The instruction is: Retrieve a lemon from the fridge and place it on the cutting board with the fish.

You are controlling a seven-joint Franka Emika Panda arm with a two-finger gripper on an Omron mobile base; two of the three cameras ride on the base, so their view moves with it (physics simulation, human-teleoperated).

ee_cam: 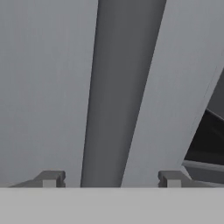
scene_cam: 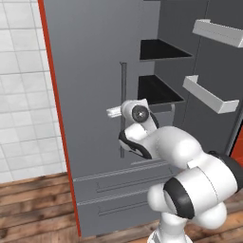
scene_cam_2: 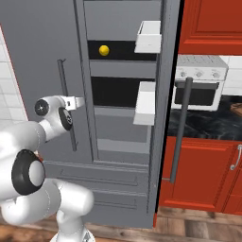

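The lemon [scene_cam_2: 104,49] sits on the fridge's [scene_cam: 90,71] upper shelf, at 12 o'clock in the right base view. The gripper [ee_cam: 109,179] straddles the left door handle [ee_cam: 118,96], jaws wide, gripping nothing; next, probably close and pull

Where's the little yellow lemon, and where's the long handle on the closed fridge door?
lemon [scene_cam_2: 104,49]: right base view, middle of the fruit on the upper black shelf.
fridge door handle [ee_cam: 118,109]: hand view, middle of the bar.
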